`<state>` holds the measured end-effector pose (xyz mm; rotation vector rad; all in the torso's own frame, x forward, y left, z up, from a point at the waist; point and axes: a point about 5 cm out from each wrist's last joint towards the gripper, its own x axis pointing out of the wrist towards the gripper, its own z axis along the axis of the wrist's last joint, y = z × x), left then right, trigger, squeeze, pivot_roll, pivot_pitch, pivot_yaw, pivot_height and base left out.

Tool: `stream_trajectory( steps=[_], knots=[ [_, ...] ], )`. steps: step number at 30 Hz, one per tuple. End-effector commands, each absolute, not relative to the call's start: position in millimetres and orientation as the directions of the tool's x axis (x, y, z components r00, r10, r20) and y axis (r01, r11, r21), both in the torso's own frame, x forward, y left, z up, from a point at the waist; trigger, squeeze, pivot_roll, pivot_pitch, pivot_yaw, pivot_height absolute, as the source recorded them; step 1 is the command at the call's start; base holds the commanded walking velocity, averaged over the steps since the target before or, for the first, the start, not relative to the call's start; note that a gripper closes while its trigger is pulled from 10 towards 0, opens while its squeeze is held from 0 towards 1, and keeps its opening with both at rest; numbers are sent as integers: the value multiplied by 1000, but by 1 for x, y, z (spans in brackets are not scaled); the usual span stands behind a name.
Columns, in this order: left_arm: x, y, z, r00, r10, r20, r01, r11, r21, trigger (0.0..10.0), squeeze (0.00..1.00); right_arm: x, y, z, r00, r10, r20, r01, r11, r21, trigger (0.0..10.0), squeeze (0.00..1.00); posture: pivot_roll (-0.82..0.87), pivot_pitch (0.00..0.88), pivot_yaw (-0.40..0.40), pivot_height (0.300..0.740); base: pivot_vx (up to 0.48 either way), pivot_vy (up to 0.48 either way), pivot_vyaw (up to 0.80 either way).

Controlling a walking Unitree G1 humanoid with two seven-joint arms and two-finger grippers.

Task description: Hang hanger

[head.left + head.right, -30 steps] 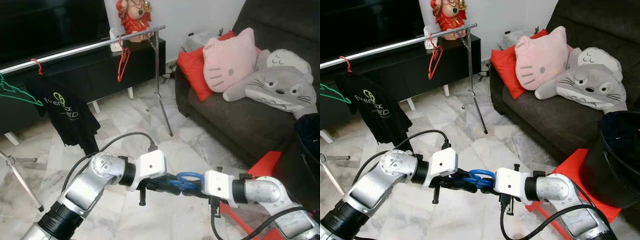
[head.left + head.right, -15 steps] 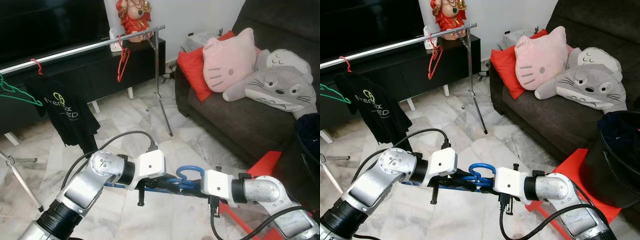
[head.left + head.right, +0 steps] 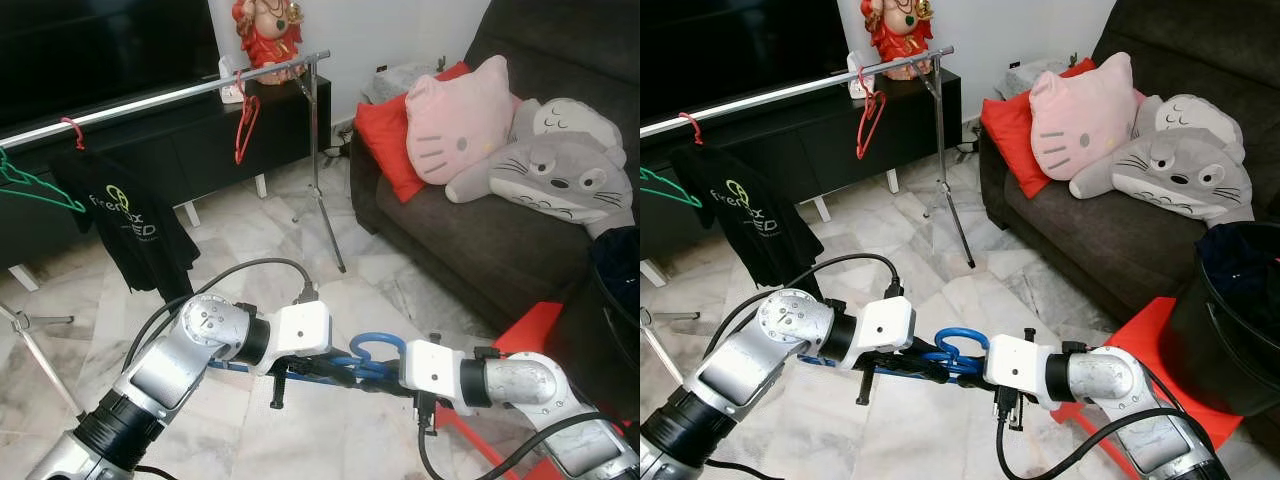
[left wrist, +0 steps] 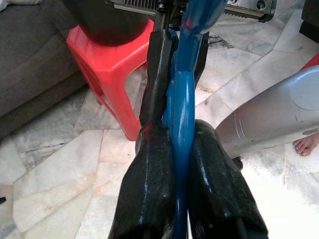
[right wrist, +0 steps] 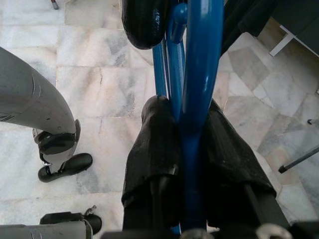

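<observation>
Together, left end effector (image 4: 175, 149) and right end effector (image 5: 185, 129) clamp the blue hanger (image 3: 365, 357) between them.

The room is evenly and brightly lit by soft daylight; both head views are sharp, without motion blur. Glare is seen on the marble floor (image 3: 260, 230) and on the silver rail (image 3: 170, 95). The TV (image 3: 730, 45) at far left is left dark. In the wrist views the near fingers (image 4: 149, 199) are blurred and the floor is overexposed at one corner.
</observation>
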<state>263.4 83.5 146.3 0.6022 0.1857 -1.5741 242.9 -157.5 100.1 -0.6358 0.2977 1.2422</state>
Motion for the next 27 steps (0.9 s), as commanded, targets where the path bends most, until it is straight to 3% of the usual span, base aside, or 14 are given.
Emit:
stream_trajectory(
  steps=[1, 3, 4, 6, 7, 11, 12, 13, 14, 21, 22, 27],
  knots=[
    [268, 96, 137, 51, -836, -546, 974, -79, 212, 0, 0, 247, -156, 112, 342, 792, -507, -925, 187, -331, 10000, 1000, -183, 0, 46, 740, 0, 0, 0],
    [268, 95, 137, 52, -838, -543, 974, -77, 213, 0, 0, 247, -155, 112, 342, 792, -506, -925, 187, -332, 10000, 1000, -183, 0, 46, 740, 0, 0, 0],
    [269, 95, 137, 60, -843, -534, 974, -68, 216, 0, 0, 246, -154, 110, 334, 792, -510, -927, 178, -332, 10000, 71, -183, 0, 44, 740, 0, 0, 0],
    [269, 94, 138, 61, -845, -531, 974, -66, 217, 0, 0, 246, -154, 110, 332, 793, -512, -927, 174, -332, 10000, 71, -182, 0, 44, 740, 0, 0, 0],
    [269, 94, 138, 63, -846, -529, 974, -65, 219, 0, 0, 246, -154, 109, 333, 791, -514, -927, 174, -333, 10000, 0, -181, 0, 45, 740, 0, 0, 0],
    [269, 94, 138, 65, -850, -523, 973, -62, 222, 0, 0, 246, -155, 109, 338, 789, -513, -927, 183, -328, 10000, 27, -181, 0, 45, 740, 0, 0, 0],
    [269, 94, 138, 65, -850, -522, 973, -62, 222, 0, 0, 246, -154, 109, 337, 791, -511, -927, 185, -326, 10000, 643, -181, 0, 45, 740, 0, 0, 0],
    [269, 94, 138, 67, -851, -521, 973, -60, 224, 0, 0, 247, -154, 110, 345, 791, -505, -925, 195, -326, 10000, 945, -181, 0, 45, 740, 0, 0, 0],
    [269, 93, 138, 70, -853, -518, 973, -57, 225, 0, 0, 248, -154, 110, 349, 793, -500, -924, 203, -323, 10000, 1000, -181, 0, 44, 740, 0, 0, 0],
    [271, 94, 136, 95, -851, -516, 969, -40, 245, 0, 0, 248, -154, 106, 359, 785, -505, -920, 207, -332, 10000, 1000, -180, 0, 44, 740, 0, 0, 0],
    [274, 97, 133, 120, -832, -541, 965, -30, 260, 9647, 0, 249, -156, 100, 365, 769, -525, -921, 216, -324, 10000, 0, -181, 0, 44, 740, 0, 0, 0],
    [278, 103, 127, 155, -813, -561, 965, 4, 261, 10000, 0, 245, -159, 86, 352, 750, -560, -931, 220, -290, 10000, 0, -175, 0, 43, 740, 0, 0, 0]
  ],
)
